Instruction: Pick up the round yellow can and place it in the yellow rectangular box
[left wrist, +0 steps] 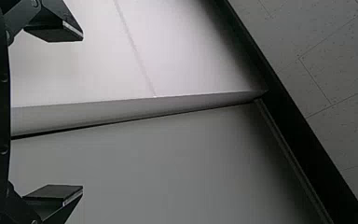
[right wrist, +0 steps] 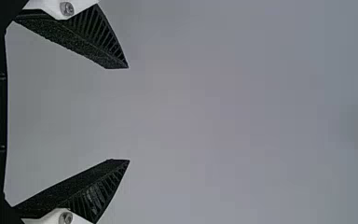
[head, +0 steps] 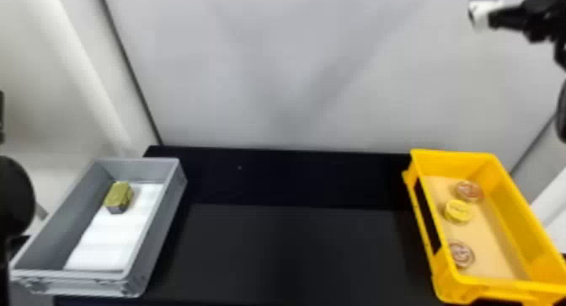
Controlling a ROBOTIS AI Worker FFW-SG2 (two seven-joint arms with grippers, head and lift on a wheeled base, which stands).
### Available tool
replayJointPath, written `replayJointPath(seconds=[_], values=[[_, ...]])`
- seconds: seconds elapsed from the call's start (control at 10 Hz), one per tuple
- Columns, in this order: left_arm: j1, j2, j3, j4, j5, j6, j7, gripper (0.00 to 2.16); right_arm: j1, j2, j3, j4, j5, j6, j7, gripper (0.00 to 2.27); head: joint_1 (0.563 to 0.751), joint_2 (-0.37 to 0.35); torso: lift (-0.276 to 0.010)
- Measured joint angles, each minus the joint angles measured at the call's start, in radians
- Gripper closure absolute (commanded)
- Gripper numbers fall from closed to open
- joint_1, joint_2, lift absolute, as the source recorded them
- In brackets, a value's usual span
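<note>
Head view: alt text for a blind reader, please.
A round yellow can sits between two other round items in the yellow rectangular box at right. A gray bin at left holds a yellowish block; the right arm is at upper right.

Head view forward and down, wrist views turned sideways

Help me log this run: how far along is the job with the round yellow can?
Placing looks done: the round yellow can lies inside the yellow rectangular box. Nothing is in hand: the black left gripper and black right gripper are open and empty. Nothing of the task seems left.
</note>
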Motion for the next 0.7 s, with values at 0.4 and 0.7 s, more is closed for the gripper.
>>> replayJointPath(seconds=[0.4,0.7], values=[[0.000,0.001,0.013,-0.005,-0.004,0.000,-0.001,0.12,-0.115,-0.021,0.037,-0.102,-0.048,-0.097,-0.109,0.05,0.694,0.054,-0.003],[-0.001,0.012,0.025,-0.012,-0.006,0.002,-0.002,0.12,-0.222,-0.070,0.098,-0.129,-0.083,-0.147,-0.182,0.05,0.694,0.054,-0.003]])
